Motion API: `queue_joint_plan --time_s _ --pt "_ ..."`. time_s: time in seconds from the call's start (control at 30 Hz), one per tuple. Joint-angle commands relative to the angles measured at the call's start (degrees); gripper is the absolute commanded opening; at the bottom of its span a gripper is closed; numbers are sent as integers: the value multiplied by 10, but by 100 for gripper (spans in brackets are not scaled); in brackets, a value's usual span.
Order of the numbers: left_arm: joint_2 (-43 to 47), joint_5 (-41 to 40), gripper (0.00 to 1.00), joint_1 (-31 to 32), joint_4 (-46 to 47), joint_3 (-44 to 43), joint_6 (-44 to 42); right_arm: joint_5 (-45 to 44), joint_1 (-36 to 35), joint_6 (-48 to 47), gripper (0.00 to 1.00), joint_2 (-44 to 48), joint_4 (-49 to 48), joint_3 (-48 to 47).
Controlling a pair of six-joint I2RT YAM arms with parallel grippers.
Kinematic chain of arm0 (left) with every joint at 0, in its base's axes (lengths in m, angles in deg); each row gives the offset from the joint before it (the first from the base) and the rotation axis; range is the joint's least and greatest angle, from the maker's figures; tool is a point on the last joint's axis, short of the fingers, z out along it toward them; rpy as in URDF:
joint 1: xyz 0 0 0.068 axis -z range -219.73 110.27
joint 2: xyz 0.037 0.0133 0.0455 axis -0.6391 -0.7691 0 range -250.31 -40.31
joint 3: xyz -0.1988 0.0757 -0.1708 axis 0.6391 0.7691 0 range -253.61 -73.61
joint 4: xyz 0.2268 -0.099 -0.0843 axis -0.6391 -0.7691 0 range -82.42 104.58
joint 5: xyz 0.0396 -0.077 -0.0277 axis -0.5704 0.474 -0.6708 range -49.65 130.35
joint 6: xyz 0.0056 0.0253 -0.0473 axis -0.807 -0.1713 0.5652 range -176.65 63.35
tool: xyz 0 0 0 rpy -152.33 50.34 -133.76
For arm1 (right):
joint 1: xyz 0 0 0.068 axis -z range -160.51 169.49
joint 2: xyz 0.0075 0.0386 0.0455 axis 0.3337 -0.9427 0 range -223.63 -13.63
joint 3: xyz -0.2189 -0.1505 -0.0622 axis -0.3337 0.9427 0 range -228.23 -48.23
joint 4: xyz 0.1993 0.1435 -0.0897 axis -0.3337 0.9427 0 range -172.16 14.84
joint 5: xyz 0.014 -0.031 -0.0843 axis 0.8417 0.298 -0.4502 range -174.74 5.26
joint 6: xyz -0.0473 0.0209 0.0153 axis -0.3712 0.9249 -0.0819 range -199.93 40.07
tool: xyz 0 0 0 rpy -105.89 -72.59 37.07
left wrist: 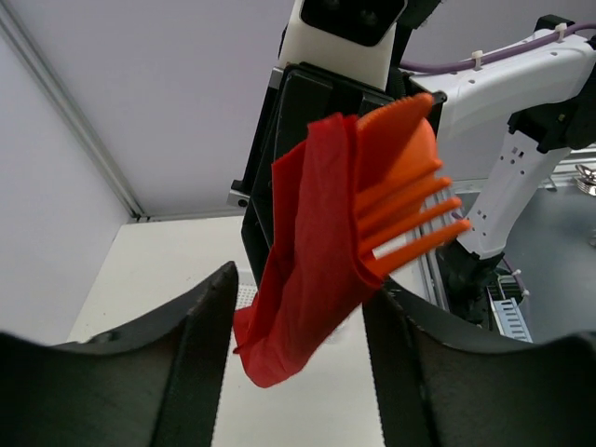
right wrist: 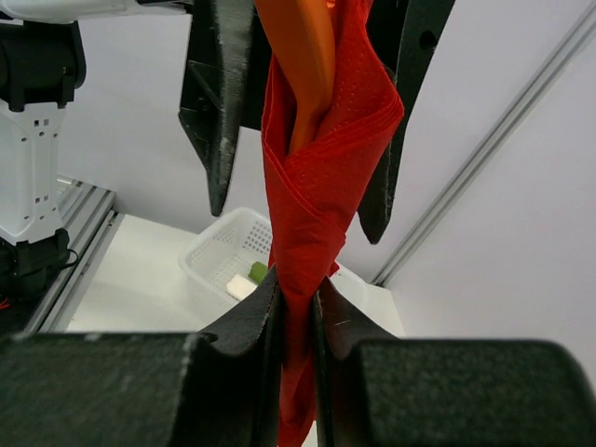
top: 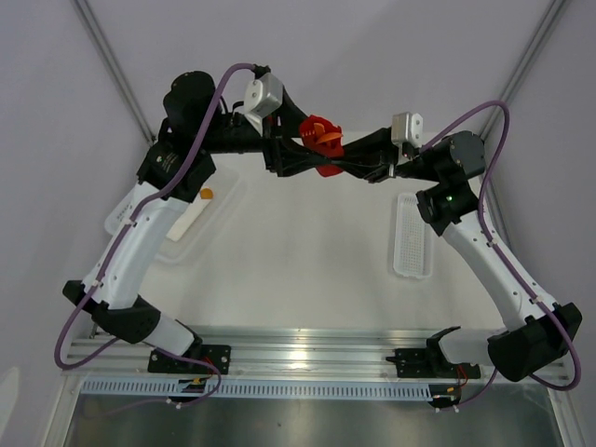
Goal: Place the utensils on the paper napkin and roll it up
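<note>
The red paper napkin [top: 326,169] is wrapped into a rough roll around the orange-red utensils [top: 325,133] and hangs in the air at the far middle, above the table. My right gripper [top: 346,158] is shut on the roll's lower end [right wrist: 326,158], with a utensil handle [right wrist: 303,65] showing above. My left gripper [top: 303,149] is open. Its fingers [right wrist: 209,112] stand on either side of the roll's upper part without touching it. In the left wrist view the napkin [left wrist: 307,270] hangs between my left gripper's [left wrist: 298,312] spread fingers, and fork tines [left wrist: 410,205] stick out to the right.
A white basket [top: 186,233] stands at the left with a small orange block [top: 206,194] in it. In the right wrist view the basket [right wrist: 219,251] holds a green bar [right wrist: 257,272] and a white block [right wrist: 240,287]. A narrow white tray [top: 412,233] lies at the right.
</note>
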Motion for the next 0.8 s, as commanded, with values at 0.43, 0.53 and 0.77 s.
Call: queue_joint_plan --time_s 0.43,0.53,0.77 --pt "-23 28 17 19 38 -35 48 16 -6 -14 0 14 -12 -25" --pt "-26 30 1 21 38 -34 64 15 -7 -20 0 17 -1 -26" --pt "-13 32 1 21 20 -30 39 12 -5 -28 0 0 27 -38"
